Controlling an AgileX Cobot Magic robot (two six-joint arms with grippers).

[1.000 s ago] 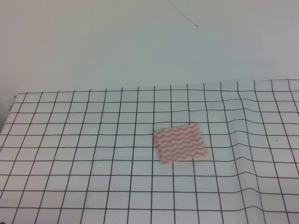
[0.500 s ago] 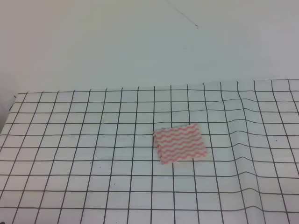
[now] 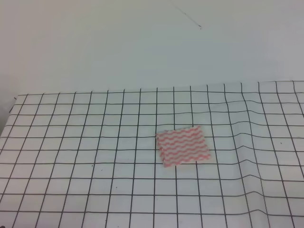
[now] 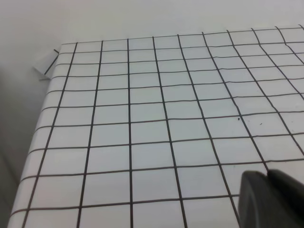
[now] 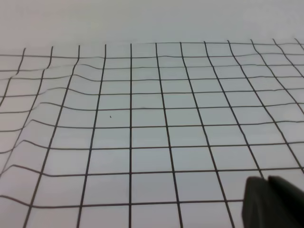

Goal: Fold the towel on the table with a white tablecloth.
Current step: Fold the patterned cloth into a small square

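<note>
The towel, pink-red wavy stripes on white, lies flat as a small rectangle a little right of the middle of the table, on the white tablecloth with its black grid. Neither arm shows in the exterior high view. In the left wrist view only the dark tip of my left gripper shows at the bottom right, its two fingers pressed together over bare cloth. My right gripper looks the same in the right wrist view, shut and holding nothing. No towel appears in either wrist view.
The tablecloth has raised wrinkles to the right of the towel, also visible as wrinkles in the right wrist view. The table's left edge drops off in the left wrist view. A plain white wall stands behind.
</note>
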